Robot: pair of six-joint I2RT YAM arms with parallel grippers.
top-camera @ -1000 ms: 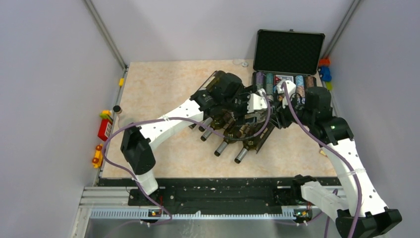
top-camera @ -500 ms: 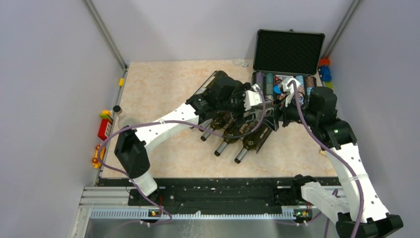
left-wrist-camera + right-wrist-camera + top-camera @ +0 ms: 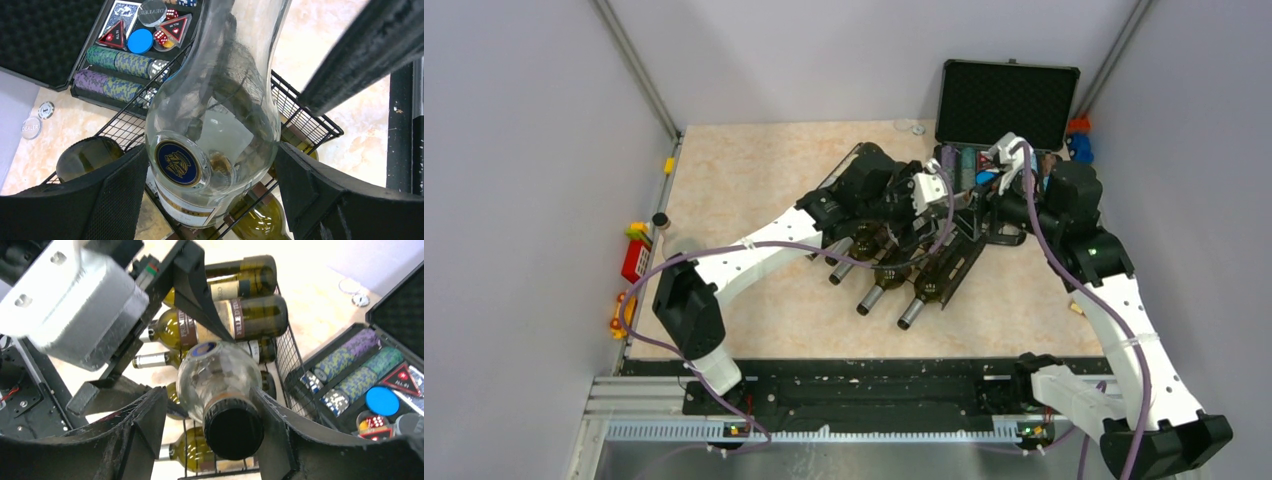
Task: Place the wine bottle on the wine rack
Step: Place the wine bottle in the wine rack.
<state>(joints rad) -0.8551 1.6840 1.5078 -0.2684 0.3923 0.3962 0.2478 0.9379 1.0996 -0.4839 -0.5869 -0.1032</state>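
A clear glass wine bottle [image 3: 215, 125] hangs over the black wire wine rack [image 3: 305, 115], its base end between my left gripper's pads. My left gripper [image 3: 211, 150] is shut on the bottle's wide body, both pads touching the glass. In the right wrist view the bottle's black-capped neck [image 3: 232, 427] points at the camera. My right gripper [image 3: 209, 390] is open around that neck: one finger is against the cap, the other stands apart. From above, the two grippers [image 3: 924, 200] [image 3: 986, 205] face each other over the rack's raised grid end [image 3: 969, 245].
Several dark bottles [image 3: 914, 290] lie in the rack's cradles, necks toward the near edge. An open black foam-lined case [image 3: 1007, 105] with poker chips [image 3: 120, 62] sits just behind the rack. A dealer button and a poker chip lie on the table. Small toys [image 3: 636, 255] line the left wall.
My right gripper was shut on the bottle's neck and has opened. Both grippers and the bottle have shifted slightly toward the far side of the table.
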